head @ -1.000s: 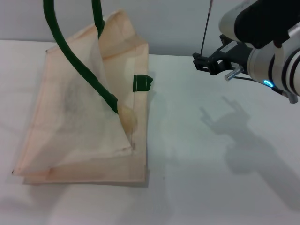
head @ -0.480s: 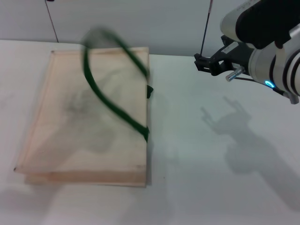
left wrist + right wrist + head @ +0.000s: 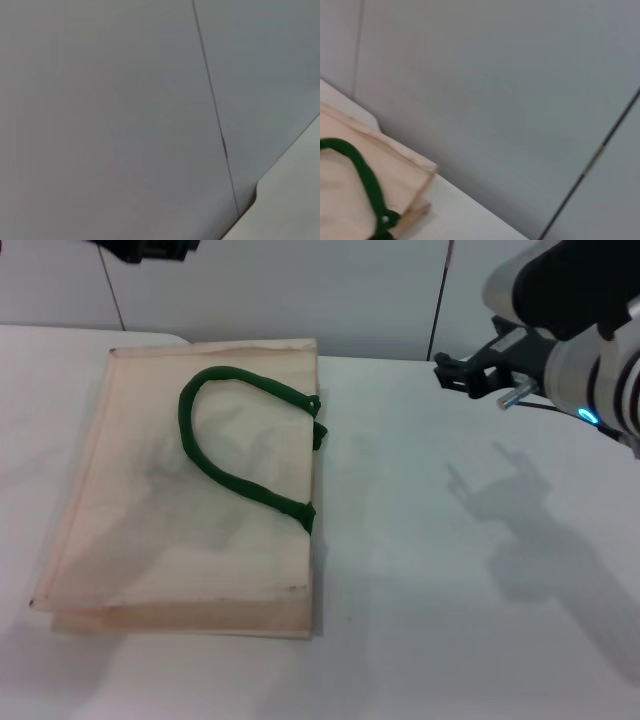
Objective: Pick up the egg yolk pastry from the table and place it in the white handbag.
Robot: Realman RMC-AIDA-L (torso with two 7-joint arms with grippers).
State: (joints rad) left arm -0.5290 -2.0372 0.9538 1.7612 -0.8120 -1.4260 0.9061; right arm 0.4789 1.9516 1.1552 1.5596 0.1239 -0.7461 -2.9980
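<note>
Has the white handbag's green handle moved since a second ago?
Yes. The green handle was held up above the white handbag, with the bag's top panel lifted; now it lies flat on the bag, which rests closed on the table.

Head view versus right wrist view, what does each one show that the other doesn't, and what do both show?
Only the head view shows the whole white handbag lying flat, the right gripper raised over the table, and part of the left gripper at the top edge. Only the right wrist view shows the wall seam up close. Both share the handbag's corner and its green handle. No pastry shows in either.
</note>
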